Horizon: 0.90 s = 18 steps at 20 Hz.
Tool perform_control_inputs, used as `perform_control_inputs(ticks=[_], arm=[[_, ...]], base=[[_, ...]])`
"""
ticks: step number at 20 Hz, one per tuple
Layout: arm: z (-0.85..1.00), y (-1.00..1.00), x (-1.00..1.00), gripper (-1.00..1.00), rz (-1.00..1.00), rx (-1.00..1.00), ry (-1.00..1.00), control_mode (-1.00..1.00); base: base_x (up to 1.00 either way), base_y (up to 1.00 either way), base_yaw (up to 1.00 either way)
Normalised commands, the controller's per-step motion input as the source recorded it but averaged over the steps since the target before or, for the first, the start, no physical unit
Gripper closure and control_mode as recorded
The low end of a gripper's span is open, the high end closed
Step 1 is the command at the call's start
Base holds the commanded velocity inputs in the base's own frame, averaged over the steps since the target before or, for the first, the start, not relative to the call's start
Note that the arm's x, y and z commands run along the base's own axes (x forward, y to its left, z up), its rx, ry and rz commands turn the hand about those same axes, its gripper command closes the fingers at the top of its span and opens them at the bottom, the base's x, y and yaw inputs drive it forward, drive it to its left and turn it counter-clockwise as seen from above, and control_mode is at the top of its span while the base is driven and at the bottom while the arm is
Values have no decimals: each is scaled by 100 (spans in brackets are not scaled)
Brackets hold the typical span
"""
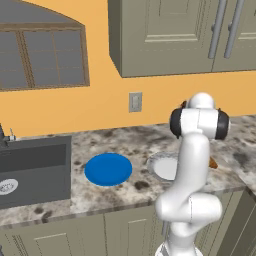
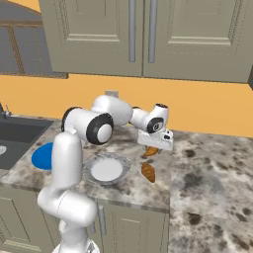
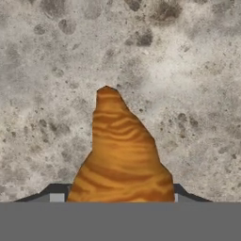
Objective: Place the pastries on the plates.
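In the hand view a golden-brown pastry (image 3: 121, 155) sits between my dark fingertips (image 3: 56, 192), which press against both its sides above the speckled counter. In the right base view my gripper (image 2: 155, 146) is shut on this pastry (image 2: 150, 151), just right of the white grey-rimmed plate (image 2: 106, 169). The second pastry (image 2: 147, 172) lies on the counter beside that plate's right edge. The blue plate (image 1: 108, 169) lies left of the white plate (image 1: 161, 166), which my arm partly hides. An orange pastry tip (image 1: 213, 163) peeks out beside the arm.
A dark sink (image 1: 32, 170) lies at the left end of the counter, holding a small white disc (image 1: 7, 186). Wall cabinets (image 2: 148, 34) hang above. The counter (image 2: 212, 183) turns a corner to the right.
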Motion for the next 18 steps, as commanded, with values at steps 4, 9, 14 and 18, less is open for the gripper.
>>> perform_control_inputs(ticks=[4, 9, 14, 18], arm=[[55, 30, 0, 100, 0, 0, 4, -100], [5, 68, 0, 100, 0, -1, -1, -100], [8, 97, 0, 100, 0, -5, 0, -100], [2, 100, -4, 100, 0, -8, 0, -100]], base=[[0, 0, 0], [0, 0, 0], [0, 0, 0], [0, 0, 0]])
